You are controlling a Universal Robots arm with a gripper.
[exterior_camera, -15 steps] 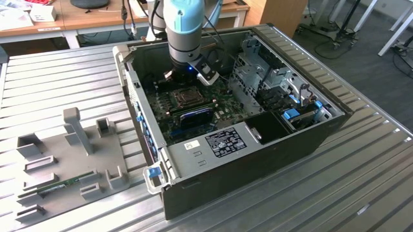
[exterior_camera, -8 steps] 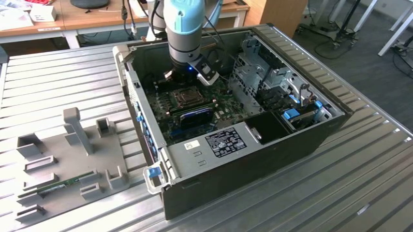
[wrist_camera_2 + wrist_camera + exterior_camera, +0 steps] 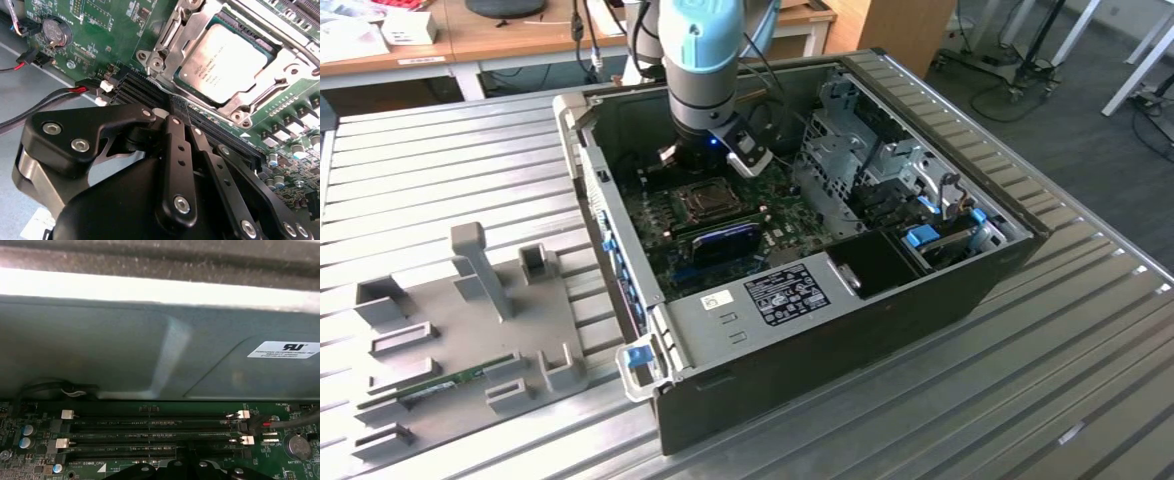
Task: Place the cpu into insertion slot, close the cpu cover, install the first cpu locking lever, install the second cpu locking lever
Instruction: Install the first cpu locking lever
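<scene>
Robot arm reaching into an open computer case [image 3: 961, 270] lying on a metal bench [image 3: 1067, 400].
The cpu [image 3: 222, 62] sits in the insertion slot [image 3: 260, 45], the cpu cover [image 3: 170, 47] down around it. The gripper [image 3: 175, 112] hovers over the black memory slots [image 3: 150, 432] beside it, jaws closed on nothing.

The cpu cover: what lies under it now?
Under the cpu cover in the second wrist view sits the cpu, its metal top showing through the cut-out. The frame hides the chip's edges and the insertion slot's contacts beneath.
</scene>
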